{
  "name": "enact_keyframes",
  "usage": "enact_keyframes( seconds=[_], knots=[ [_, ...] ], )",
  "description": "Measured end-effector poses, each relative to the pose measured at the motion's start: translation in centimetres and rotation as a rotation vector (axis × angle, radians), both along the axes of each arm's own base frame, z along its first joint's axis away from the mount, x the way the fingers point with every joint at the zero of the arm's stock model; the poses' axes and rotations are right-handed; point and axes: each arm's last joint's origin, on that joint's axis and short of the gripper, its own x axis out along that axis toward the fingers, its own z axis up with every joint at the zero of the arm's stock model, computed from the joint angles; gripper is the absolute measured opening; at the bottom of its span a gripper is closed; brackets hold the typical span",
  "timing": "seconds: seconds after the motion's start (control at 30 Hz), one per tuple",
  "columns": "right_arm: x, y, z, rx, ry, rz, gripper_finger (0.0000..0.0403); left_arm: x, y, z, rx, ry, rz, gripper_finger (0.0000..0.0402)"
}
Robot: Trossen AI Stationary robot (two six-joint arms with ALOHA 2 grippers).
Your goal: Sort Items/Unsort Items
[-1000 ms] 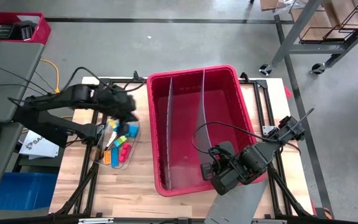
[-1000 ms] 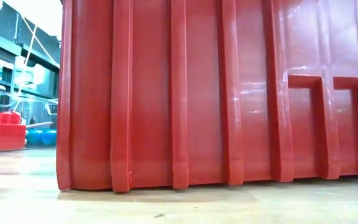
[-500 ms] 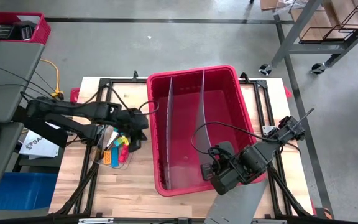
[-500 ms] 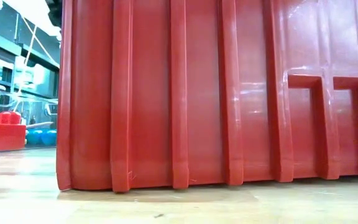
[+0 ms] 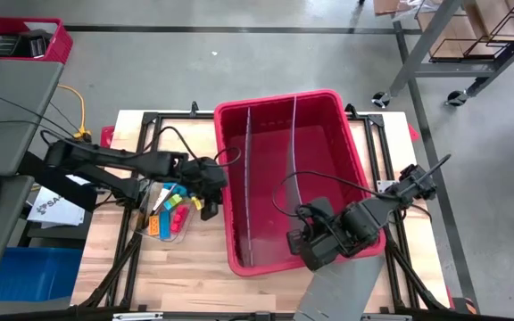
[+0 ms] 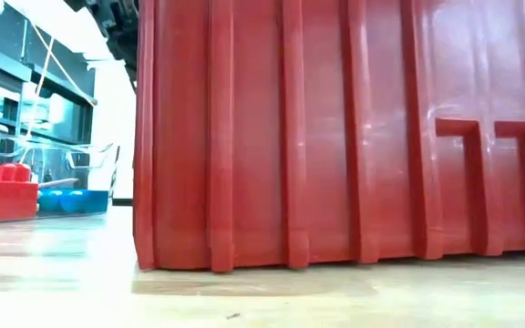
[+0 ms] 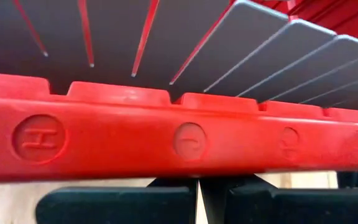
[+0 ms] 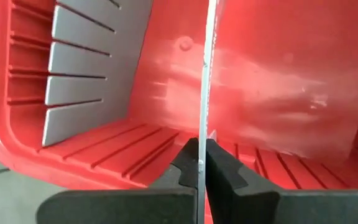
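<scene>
The red bin is glossy moulded plastic, ribbed with upright flutes on its outer wall in the low view, and stamped with round embossed marks along its rim in the left wrist view. Thin translucent dividers stand on edge inside it and run along its length, splitting it into lanes. It sits on a pale wooden tabletop with a visible grain, its long axis running from the near edge toward the far edge, slightly skewed.

The items lie just to the left of the bin in a clear shallow tray: small blocky pieces in orange, blue, yellow, red and green, heaped with no common direction. A thin white stick lies among them.

The left hand is clenched with nothing between its fingers, pressed up against the bin's left rim just beside the tray. The right hand is at the bin's near right corner, its dark fingers closed on the top edge of a divider sheet, which shows as a thin line between them in the right wrist view.

Compared with half a second ago, the bin has slid to the right on the tabletop: in the low view its left corner now stands farther right, showing more of the room behind. The left hand has moved right to the rim.
</scene>
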Motion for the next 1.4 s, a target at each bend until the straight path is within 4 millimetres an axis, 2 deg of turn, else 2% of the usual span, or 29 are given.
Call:
enact_keyframes(
  seconds=[0.2,0.4,0.57,0.67,0.83,0.93,1.23,1.33,1.4],
  knots=[
    [0.2,-0.3,0.1,0.006,0.012,0.05,0.0,-0.1,0.8,0.0,0.03,0.004,-0.029,0.0],
    [0.4,-0.6,0.1,0.009,0.013,0.059,0.0,-1.8,1.4,2.8,0.021,-0.053,-0.027,0.0],
    [0.4,-0.6,0.1,0.007,0.005,0.064,0.0,-3.0,1.2,3.4,-0.028,-0.02,-0.084,0.0],
    [0.4,-0.7,0.3,-0.009,-0.006,0.065,0.0,-4.5,1.1,5.5,-0.019,0.007,-0.107,0.0],
    [0.3,-0.8,0.3,-0.023,-0.011,0.072,0.0,-6.0,1.4,9.5,0.099,-0.097,-0.062,0.0],
    [0.3,-0.8,0.3,-0.025,-0.012,0.073,0.0,-4.8,1.5,10.3,0.134,-0.132,-0.073,0.0],
    [0.0,-1.0,0.9,-0.035,-0.031,0.081,0.0,2.4,1.0,8.1,0.211,-0.022,-0.205,0.0],
    [-0.5,-1.4,1.5,-0.035,-0.051,0.083,0.0,3.4,0.4,6.8,0.204,0.075,-0.244,0.0],
    [-0.9,-1.6,2.0,-0.038,-0.065,0.103,0.0,3.0,0.0,6.6,0.211,0.12,-0.28,0.0]
  ],
)
